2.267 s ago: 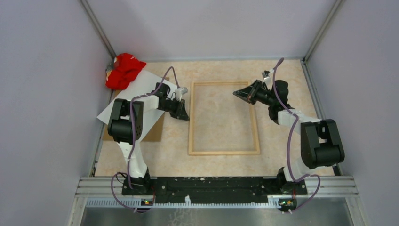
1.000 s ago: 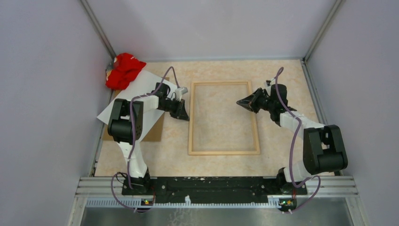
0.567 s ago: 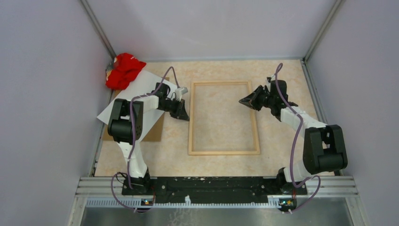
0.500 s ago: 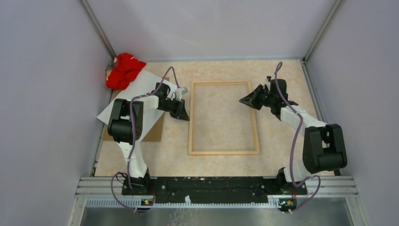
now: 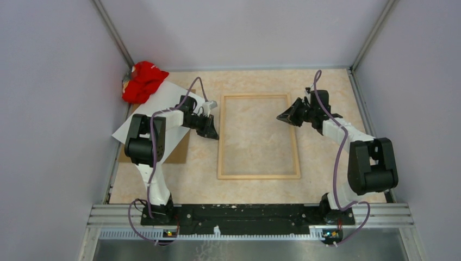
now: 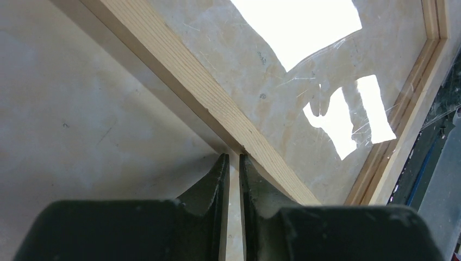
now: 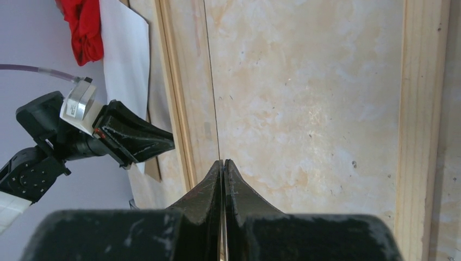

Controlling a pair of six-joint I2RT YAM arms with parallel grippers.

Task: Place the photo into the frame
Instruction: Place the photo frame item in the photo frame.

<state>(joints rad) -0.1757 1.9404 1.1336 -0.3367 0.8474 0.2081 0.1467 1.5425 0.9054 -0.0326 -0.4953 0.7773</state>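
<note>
Spotted the photo [image 5: 163, 98] face-down at far left, partly over the backing board [image 5: 176, 152], long axis slanting toward the far-left corner of the frame [image 5: 259, 175]. Sits right behind the left gripper [image 5: 213, 134] — nearly pinched, nothing held, tips at the left rail. Got the right gripper [image 5: 279, 116] clamped shut over the opposite rail — well apart.

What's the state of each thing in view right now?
frame: lying flat, no photo in it.
photo: white side up on the backing board, outside the frame.
backing board: flat, mostly covered by the photo.
red cloth: crumpled in the far left corner.
left gripper: open a narrow slit, tips at the frame's left rail.
right gripper: shut, empty, above the frame.
</note>
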